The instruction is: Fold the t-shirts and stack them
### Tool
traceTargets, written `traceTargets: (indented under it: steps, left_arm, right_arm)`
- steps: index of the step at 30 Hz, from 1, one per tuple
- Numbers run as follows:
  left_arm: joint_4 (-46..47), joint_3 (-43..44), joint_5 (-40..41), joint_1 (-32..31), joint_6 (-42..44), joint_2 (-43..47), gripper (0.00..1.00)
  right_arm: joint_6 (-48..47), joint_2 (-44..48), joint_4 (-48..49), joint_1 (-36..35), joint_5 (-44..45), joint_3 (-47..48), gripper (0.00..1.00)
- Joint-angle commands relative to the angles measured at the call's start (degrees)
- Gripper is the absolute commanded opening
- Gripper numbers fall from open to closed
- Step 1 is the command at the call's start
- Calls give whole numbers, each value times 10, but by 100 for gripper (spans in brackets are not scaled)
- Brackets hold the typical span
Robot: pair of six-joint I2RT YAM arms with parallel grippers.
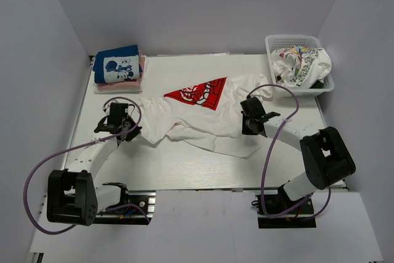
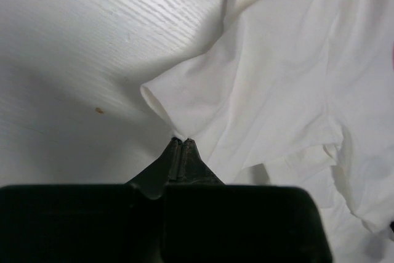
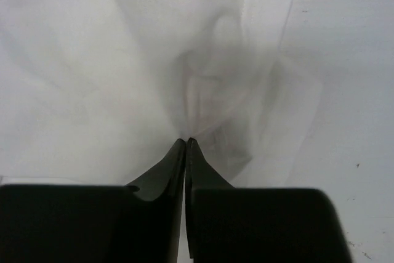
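Note:
A large white t-shirt [image 1: 203, 124] with a red print [image 1: 200, 93] lies crumpled across the middle of the table. My left gripper [image 1: 132, 129] sits at its left sleeve. In the left wrist view the left gripper [image 2: 183, 140] is shut, its tips pinching the hem of the sleeve [image 2: 277, 78]. My right gripper [image 1: 246, 121] rests on the shirt's right side. In the right wrist view the right gripper [image 3: 186, 140] is shut on the white cloth [image 3: 123, 60], and wrinkles fan out from its tips. A folded blue t-shirt [image 1: 117, 66] with a cartoon-mouse panel lies on a pink one [image 1: 143, 69] at the back left.
A white mesh basket [image 1: 271, 44] stands at the back right, holding crumpled printed shirts [image 1: 301, 63]. Grey walls close in the table on the left, right and back. Bare tabletop [image 2: 74, 41] shows to the left of the sleeve.

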State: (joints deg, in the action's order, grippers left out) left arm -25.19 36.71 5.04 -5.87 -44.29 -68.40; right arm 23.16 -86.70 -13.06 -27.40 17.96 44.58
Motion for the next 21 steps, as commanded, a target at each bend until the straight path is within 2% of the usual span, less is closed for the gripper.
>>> traceTargets:
  steps: [1, 7, 11, 12, 16, 21]
  left_arm:
    - [36, 2, -28, -3, 16, 52, 0]
    - [56, 27, -45, -3, 22, 93, 0]
    - [71, 104, -45, -3, 22, 116, 0]
    - [71, 119, -40, -3, 27, 122, 0]
    - [78, 224, -3, -3, 43, 151, 0]
    - [73, 346, 11, -3, 79, 170, 0]
  right_arm:
    - [-7, 21, 1, 1, -18, 5, 0]
    - [-24, 83, -3, 2, 42, 37, 0]
    - [-29, 176, 8, -1, 79, 87, 0]
    - [-55, 190, 48, 0, 88, 96, 0]
    - [-98, 278, 87, 1, 135, 157, 0]
    - [-163, 342, 110, 1, 106, 241, 0]
